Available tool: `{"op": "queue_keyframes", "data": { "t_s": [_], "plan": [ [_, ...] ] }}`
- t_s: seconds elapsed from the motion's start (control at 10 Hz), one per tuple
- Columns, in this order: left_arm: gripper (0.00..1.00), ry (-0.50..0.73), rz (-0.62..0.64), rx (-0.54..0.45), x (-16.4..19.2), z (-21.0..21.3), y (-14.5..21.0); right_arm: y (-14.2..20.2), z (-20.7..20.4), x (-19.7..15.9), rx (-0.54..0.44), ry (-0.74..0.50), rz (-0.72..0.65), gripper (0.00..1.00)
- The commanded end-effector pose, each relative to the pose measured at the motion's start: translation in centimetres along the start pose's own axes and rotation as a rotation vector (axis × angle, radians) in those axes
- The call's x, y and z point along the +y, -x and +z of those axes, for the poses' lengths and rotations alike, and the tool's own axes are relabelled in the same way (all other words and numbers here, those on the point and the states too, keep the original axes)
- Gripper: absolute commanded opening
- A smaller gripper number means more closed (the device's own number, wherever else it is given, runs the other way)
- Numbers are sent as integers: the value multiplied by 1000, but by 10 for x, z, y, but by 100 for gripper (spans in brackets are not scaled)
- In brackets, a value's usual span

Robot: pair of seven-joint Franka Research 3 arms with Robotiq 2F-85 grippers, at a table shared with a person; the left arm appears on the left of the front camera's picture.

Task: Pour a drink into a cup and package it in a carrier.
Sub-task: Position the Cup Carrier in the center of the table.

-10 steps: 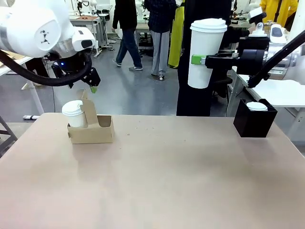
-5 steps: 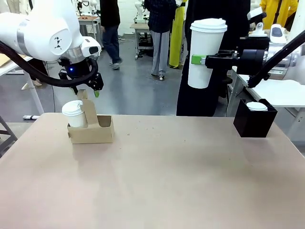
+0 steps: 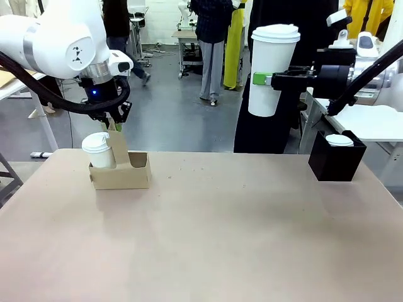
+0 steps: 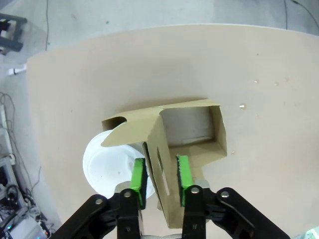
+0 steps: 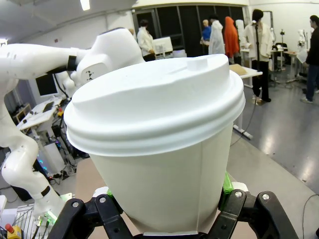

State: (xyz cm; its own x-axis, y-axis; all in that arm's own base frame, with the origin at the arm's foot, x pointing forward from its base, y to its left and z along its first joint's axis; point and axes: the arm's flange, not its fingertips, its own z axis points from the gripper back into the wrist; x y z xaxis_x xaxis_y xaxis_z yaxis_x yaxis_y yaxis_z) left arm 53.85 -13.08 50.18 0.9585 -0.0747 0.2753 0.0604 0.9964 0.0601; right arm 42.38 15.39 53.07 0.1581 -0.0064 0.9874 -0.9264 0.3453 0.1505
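The brown cardboard carrier (image 3: 129,173) stands on the table at the left, with a small white lidded cup (image 3: 96,150) in its left pocket. Its right pocket (image 4: 192,129) is vacant. My left gripper (image 3: 116,124) hangs over the carrier's upright handle tab (image 4: 160,174), and the green pads (image 4: 139,175) straddle the tab, jaws apart. My right gripper (image 3: 267,78) is shut on the tall white cup (image 3: 274,56), which wears a white lid (image 5: 154,94), high above the table's far right. The jug of dark drink is out of view.
A black box (image 3: 335,160) with a white lid on top stands at the table's far right edge. The wide tan tabletop (image 3: 208,233) lies between the carrier and the box. People stand beyond the far edge.
My left gripper has shifted a little above the carrier and now straddles the handle tab. The right arm and its cup have stayed still.
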Motion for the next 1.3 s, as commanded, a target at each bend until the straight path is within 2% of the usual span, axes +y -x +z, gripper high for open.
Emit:
{"op": "queue_keyframes", "data": {
  "t_s": [0.0,0.6,0.7,1.0,1.2],
  "plan": [
    [0,-21,34,14,-2,1,0,-2,-3,2,-17,17,17,81],
    [0,-2,13,10,0,-1,1,-2,-3,2,-17,17,17,81],
    [3,-4,12,13,0,-1,1,-2,-3,2,-17,17,17,81],
    [2,32,98,-12,-2,47,26,-2,-3,2,-17,17,17,81],
    [2,68,84,-60,-38,88,56,-2,-3,2,-17,17,17,81]
  ]
}}
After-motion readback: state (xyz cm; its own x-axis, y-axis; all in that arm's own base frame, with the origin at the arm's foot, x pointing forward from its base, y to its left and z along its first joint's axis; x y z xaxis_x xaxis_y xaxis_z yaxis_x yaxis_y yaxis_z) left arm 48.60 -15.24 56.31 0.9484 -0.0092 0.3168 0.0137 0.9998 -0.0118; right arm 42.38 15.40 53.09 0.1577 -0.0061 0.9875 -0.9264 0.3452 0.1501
